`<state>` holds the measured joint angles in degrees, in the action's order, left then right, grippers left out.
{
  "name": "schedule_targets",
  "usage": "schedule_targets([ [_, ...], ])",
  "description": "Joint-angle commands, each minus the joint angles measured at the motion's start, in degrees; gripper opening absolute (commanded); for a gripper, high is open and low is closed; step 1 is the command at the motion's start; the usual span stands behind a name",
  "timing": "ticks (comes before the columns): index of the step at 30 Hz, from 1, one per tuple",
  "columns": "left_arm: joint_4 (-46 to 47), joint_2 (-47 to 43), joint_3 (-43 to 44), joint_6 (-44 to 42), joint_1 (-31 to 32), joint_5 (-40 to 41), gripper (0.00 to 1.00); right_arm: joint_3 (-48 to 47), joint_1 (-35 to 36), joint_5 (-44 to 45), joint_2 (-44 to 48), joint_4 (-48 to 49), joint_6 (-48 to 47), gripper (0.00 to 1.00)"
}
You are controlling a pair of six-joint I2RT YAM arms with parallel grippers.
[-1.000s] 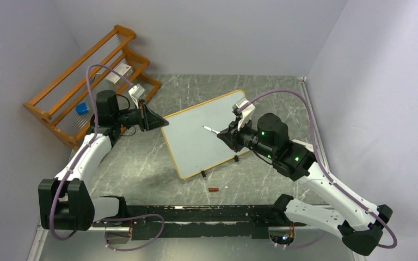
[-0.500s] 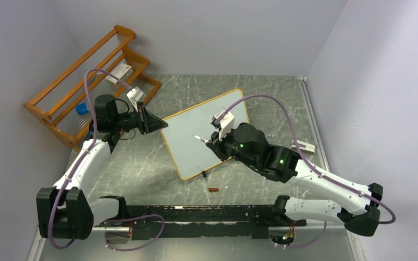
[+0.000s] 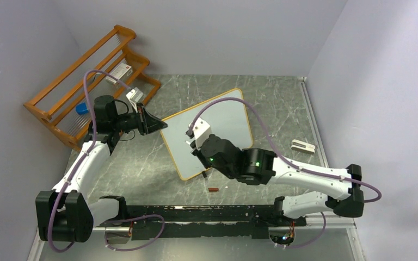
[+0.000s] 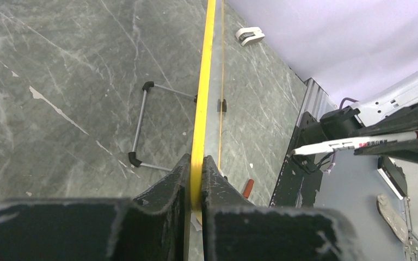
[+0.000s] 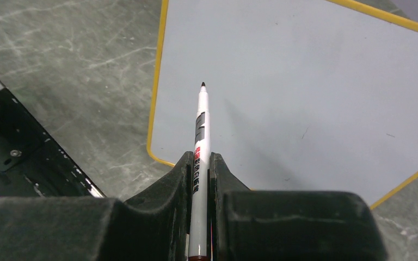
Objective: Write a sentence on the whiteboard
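Gripping the board (image 3: 226, 122) by its yellow rim, the left hand (image 4: 196, 176) has both fingers (image 4: 163, 190) shut tight on the edge at the board's far-left corner. In the left wrist view the rim runs straight out from between them. The board stands tilted near the middle of the desk (image 3: 283, 103), turned at an angle to the desk's edges. A wire stand (image 4: 140, 124) props it from behind, and a small black foot (image 3: 203, 174) shows on its near side. Its face is plain pale grey, with only a few tiny dark specks.

The right hand (image 5: 200, 159) is closed on a white marker (image 5: 202, 122), which runs out from between the fingers with its dark tip forward. The tip points at the board's near-left part, close to the rim. The left wrist view shows it a little off the surface, and in the right wrist view the marker's shadow falls to one side of it on the board.

A small red-brown piece (image 3: 213, 189) lies on the desk just off the board's near corner, toward the near edge. A small white block (image 3: 303, 145) sits near the desk's right edge, well apart from the board. A wooden rack (image 3: 95, 65) stands at the far-left corner, holding a blue item (image 3: 82, 109) and white boxes (image 3: 121, 72).
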<state>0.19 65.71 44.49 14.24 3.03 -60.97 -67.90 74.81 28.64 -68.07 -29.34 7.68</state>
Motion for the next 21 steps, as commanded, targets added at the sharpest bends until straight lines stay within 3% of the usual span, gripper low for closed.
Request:
schedule_targets([
  [1,-2.1,-0.4,-1.4,-1.9,-0.3,1.5,0.05,-3.7,2.9,7.8,-3.5,-2.7,1.5,0.0],
  [21,-2.3,-1.6,-1.8,-1.6,-0.3,1.8,0.05,-12.6,6.5,16.1,-17.3,4.6,-1.8,0.0],
])
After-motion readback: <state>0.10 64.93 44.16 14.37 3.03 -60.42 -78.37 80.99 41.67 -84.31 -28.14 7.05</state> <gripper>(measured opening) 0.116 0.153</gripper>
